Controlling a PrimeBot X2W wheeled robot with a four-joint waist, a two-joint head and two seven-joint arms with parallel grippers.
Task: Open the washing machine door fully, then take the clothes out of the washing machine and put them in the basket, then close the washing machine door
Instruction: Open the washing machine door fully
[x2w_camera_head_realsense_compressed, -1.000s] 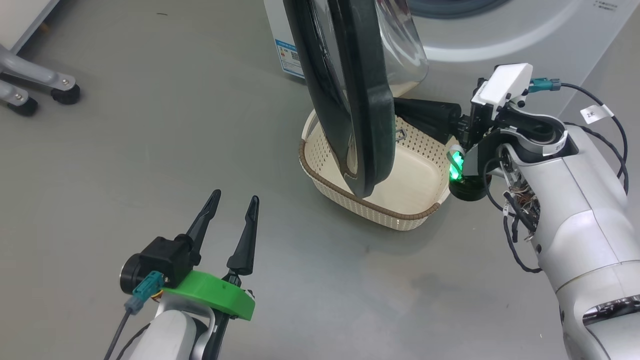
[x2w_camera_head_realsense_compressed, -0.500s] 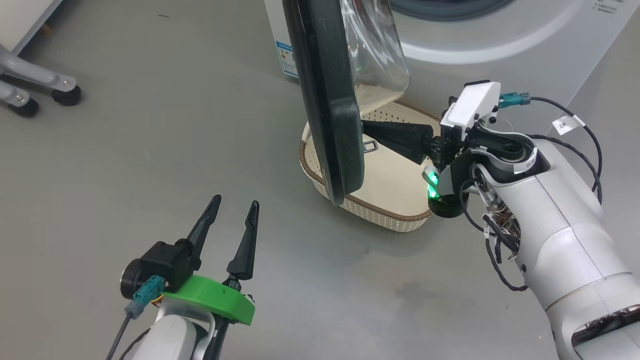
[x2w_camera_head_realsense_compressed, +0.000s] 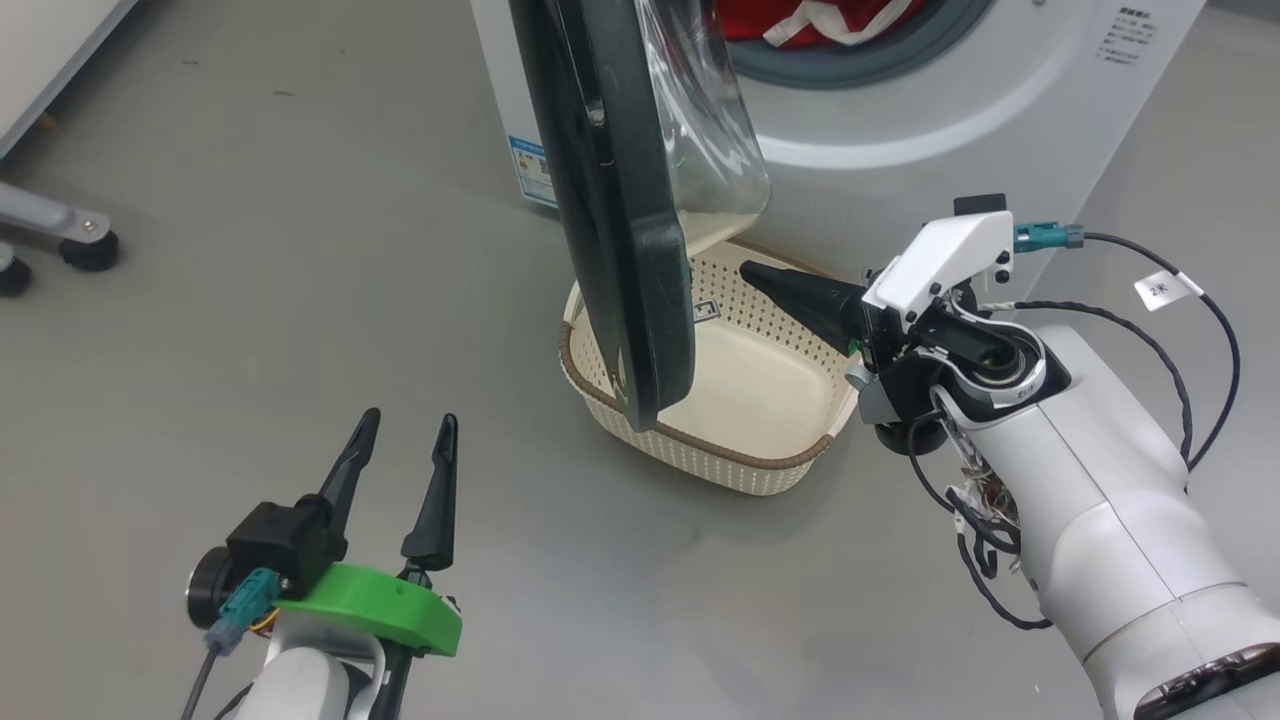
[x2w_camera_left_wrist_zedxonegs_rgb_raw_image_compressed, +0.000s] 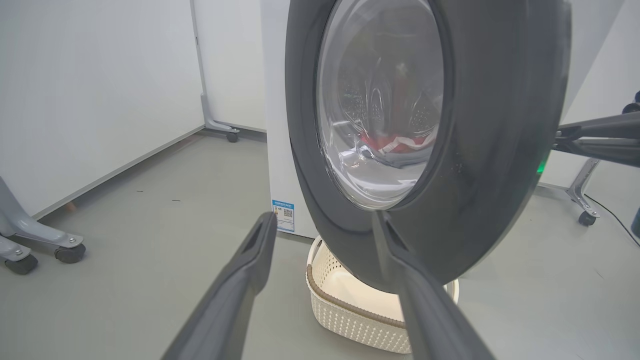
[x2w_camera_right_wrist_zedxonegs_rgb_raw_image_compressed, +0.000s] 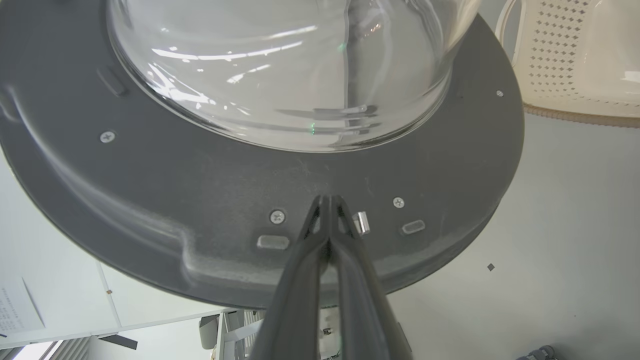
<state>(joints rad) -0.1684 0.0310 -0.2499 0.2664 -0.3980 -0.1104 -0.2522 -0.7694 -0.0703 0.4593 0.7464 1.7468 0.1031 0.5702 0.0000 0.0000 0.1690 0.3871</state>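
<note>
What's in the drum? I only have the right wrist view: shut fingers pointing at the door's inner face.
Observer: Red clothes with white trim lie inside the washing machine.
Operator: Where's the left gripper?
Observer: The left gripper is open and empty, on the outer side of the washing machine door.
Operator: And the basket?
Observer: The basket stands on the floor under the door's lower edge; its visible bottom is bare.
</note>
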